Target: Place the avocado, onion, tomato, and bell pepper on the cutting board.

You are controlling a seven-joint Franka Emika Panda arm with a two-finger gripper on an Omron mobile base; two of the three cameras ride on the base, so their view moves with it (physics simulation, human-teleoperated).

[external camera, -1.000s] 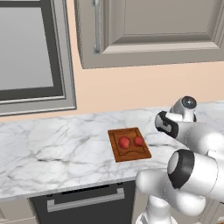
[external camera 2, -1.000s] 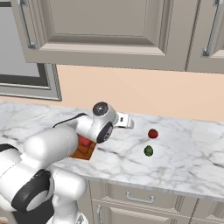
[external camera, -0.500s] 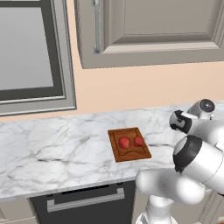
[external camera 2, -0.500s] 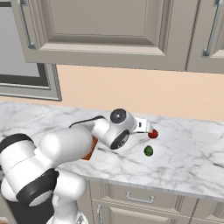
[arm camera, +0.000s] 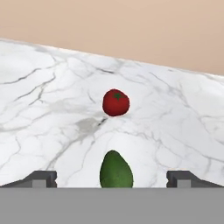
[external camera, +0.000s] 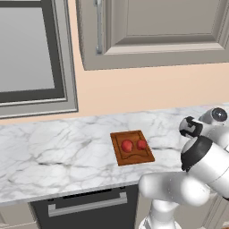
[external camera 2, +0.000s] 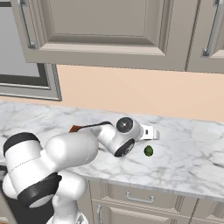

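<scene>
One small green rounded avocado (arm camera: pixel 116 170) lies on the white marble table (arm camera: pixel 52 105) midway between the fingertips of the wide-open, empty pincer (arm camera: pixel 112 178), its lower end cut off. Beyond it rests a red tomato (arm camera: pixel 116 103). Two red items (external camera: pixel 133 145) occupy the reddish-brown wooden cutting board (external camera: pixel 131 147).

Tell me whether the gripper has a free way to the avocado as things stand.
Probably yes. In the hand view the avocado lies on bare counter between the open gripper's fingertips, with nothing between. The red tomato sits beyond it, apart, so it should not block a grasp.
</scene>
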